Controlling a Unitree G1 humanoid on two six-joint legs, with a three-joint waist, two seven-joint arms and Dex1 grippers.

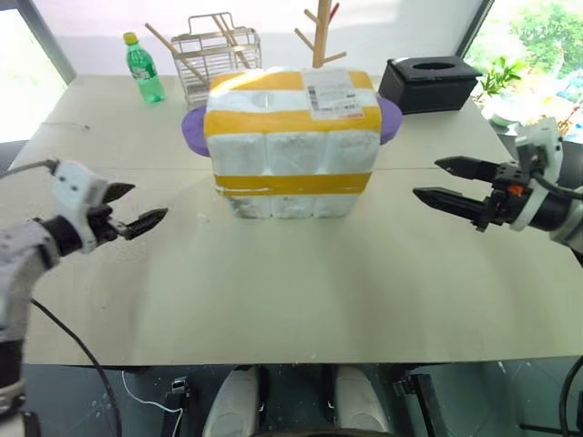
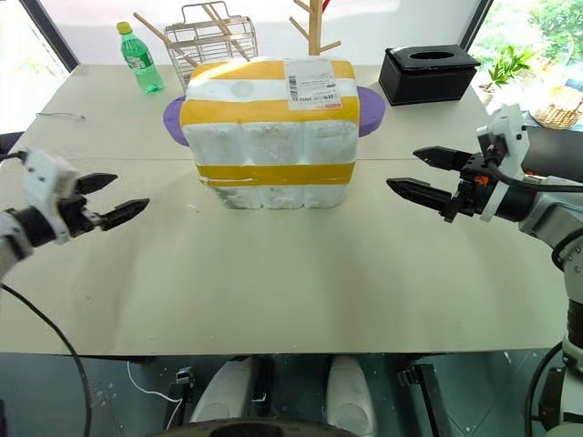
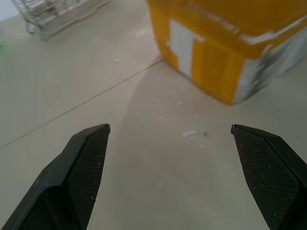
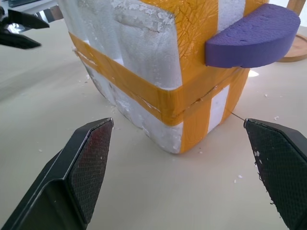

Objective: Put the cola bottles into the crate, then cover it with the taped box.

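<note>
White foam taped box (image 1: 290, 146) with wide yellow stripes stands upright on the beige desk (image 1: 301, 282). Left gripper (image 1: 137, 208) and right gripper (image 1: 441, 180) flank it, apart from it, fingers spread and empty.

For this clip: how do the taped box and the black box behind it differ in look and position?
The taped box is white foam banded with wide yellow tape and carries a paper label; the black box is plain and dark with an oval slot on top. The taped box is the larger and taller and stands mid-table; the black box sits at the far right edge. The taped box has purple handles; the black box has none. Both rest upright on the table.
</note>
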